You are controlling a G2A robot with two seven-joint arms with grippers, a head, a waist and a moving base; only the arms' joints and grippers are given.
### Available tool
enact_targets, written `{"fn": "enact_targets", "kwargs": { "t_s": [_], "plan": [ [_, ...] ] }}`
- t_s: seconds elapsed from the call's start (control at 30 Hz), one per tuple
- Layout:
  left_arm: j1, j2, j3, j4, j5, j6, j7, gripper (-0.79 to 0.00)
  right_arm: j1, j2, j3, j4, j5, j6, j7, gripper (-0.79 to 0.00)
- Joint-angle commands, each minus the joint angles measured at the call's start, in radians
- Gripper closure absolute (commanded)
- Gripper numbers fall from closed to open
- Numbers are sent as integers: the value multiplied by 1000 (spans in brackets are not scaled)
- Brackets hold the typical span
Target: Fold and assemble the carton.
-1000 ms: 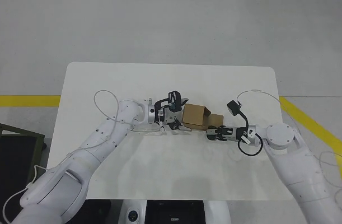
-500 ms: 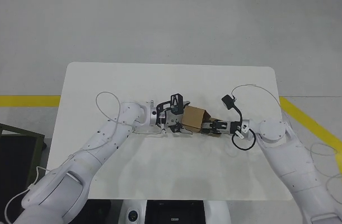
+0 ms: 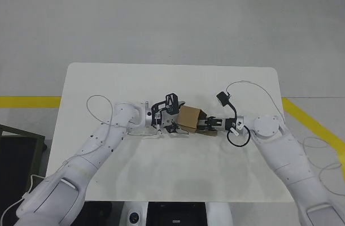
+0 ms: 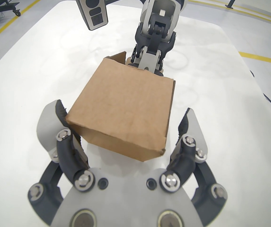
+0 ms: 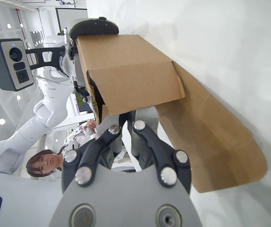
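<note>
A brown carton (image 3: 189,117) lies on its side in the middle of the white table (image 3: 104,85). My left gripper (image 4: 122,109) is open around the carton's (image 4: 126,109) closed end, one pad (image 4: 60,112) touching a corner and the other standing clear. At the opposite end, my right gripper (image 3: 206,123) has its fingers (image 5: 137,128) close together and pushed in under a carton (image 5: 130,69) panel, which hides the tips. A long open flap (image 5: 208,142) lies flat on the table beside that gripper. The left wrist view shows the right gripper (image 4: 147,68) against the far edge.
A thin cable loop (image 3: 99,104) lies on the table beside the left arm, and another cable (image 3: 251,87) arches over the right arm. Bare table surface (image 3: 178,169) stretches toward the front edge and also toward the back.
My right gripper has moved left into the carton's open end. The carton and my left gripper have shifted slightly left.
</note>
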Motion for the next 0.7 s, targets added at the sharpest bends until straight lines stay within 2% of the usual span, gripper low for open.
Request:
{"fn": "enact_targets", "kwargs": {
  "t_s": [0.0,0.17,0.37,0.5,0.67],
  "plan": [
    [10,5,-12,-12,-8,3,-16,-785,9,-4,-9,12,3,-6,-1,0],
    [30,12,-34,-40,-27,7,-57,-785,23,-3,1,42,-3,-18,11,0],
    [44,13,-46,-45,-58,23,-99,-785,5,23,67,16,-38,8,48,0],
    [49,12,-50,-45,-75,25,-119,-785,-12,35,104,4,-51,12,26,0],
    [52,11,-54,-50,-86,25,-133,-785,8,30,93,33,-57,2,8,0]
  ]
}}
